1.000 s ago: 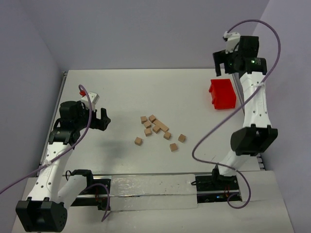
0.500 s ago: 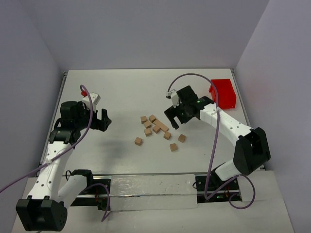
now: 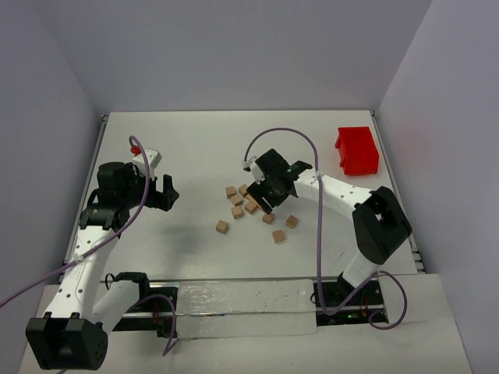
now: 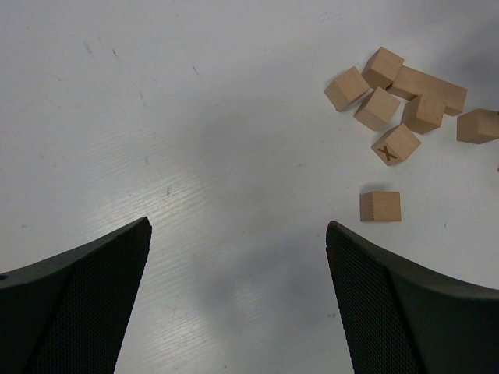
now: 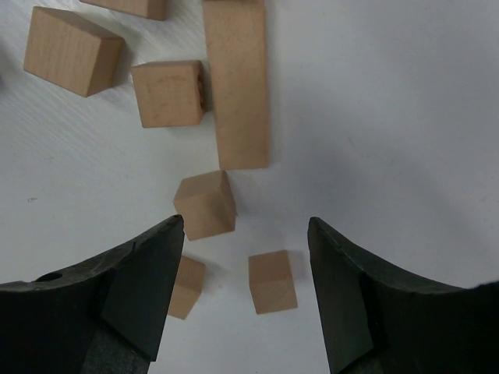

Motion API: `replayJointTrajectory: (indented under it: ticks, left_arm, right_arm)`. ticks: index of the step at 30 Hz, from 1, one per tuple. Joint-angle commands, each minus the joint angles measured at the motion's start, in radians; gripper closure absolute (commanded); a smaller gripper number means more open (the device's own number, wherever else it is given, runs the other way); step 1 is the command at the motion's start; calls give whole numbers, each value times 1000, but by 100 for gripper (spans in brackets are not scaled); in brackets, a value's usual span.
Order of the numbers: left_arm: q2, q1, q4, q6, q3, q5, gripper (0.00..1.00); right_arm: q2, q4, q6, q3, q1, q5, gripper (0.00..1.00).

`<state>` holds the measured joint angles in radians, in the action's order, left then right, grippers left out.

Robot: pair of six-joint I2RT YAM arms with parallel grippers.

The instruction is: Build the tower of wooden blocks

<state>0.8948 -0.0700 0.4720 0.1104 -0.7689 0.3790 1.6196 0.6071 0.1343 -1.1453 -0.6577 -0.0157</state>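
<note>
Several loose tan wood blocks lie scattered mid-table, and no tower stands. My right gripper hovers low over the cluster's right side, open and empty. In the right wrist view it has one cube lying between its jaws. Another cube lies just beyond the left fingertip, and a long block lies farther off. My left gripper is open and empty, left of the blocks. In the left wrist view it looks at bare table. The cluster, with an X-marked cube, lies at the upper right there, a lone cube just below it.
A red plastic bin stands at the back right of the white table. Purple cables loop above both arms. Grey walls close the table at the back and on both sides.
My right arm swung down and left from high beside the red bin to just over the block cluster. The left arm and the blocks have not moved.
</note>
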Motion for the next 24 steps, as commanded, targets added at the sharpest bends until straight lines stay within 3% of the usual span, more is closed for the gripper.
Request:
replayJointTrajectory:
  ticks: [1, 20, 23, 24]
  left_arm:
    - [-16, 6, -9, -5, -12, 17, 1]
    - [-16, 6, -6, 0, -13, 24, 1]
    - [-13, 6, -7, 0, -12, 23, 1]
    - [-13, 6, -8, 0, -12, 24, 1]
  right_arm:
    - [57, -23, -1, -74, -25, 14, 29]
    - [293, -63, 51, -192, -33, 28, 37]
    - [303, -64, 54, -192, -33, 27, 44]
    - [305, -63, 57, -189, -33, 24, 51]
